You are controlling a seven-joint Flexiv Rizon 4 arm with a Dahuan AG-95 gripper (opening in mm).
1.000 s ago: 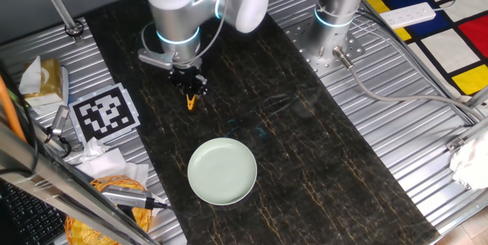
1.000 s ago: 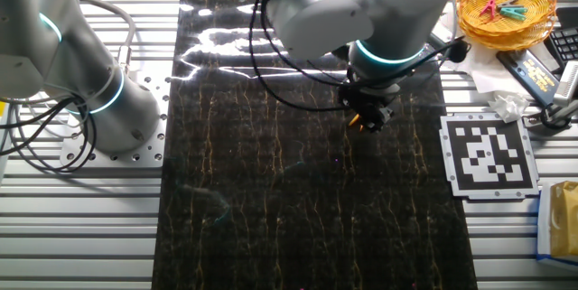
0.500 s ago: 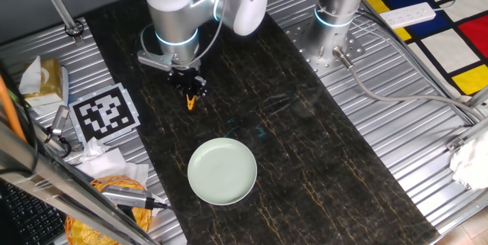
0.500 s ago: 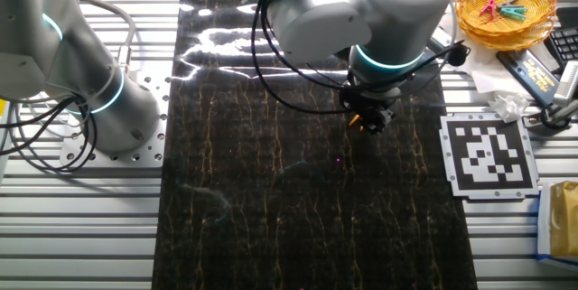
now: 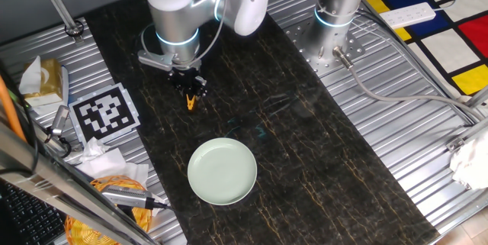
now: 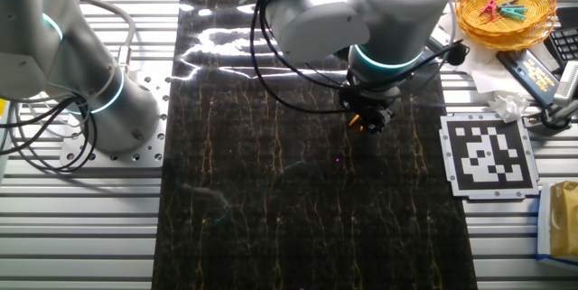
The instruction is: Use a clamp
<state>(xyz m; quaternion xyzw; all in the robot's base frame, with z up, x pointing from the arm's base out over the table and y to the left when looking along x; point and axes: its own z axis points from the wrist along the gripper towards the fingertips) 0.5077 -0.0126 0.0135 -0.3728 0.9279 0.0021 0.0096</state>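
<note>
mat (image 5: 305, 130): dark marbled strip, landmark for everything below
plate (image 5: 222, 171): pale green, on mat, near side of the gripper, well apart
gripper (image 5: 189, 92): black, pointing down over mat's far end, fingers closed on the clamp
clamp (image 5: 191, 102): orange-yellow, hanging from fingertips, above mat

One plate (image 5: 222, 171), one orange clip (image 5: 191, 101), one checkered marker card (image 5: 105, 112), one wicker basket (image 6: 505, 8) and two robot arms (image 5: 187, 8) show.
</note>
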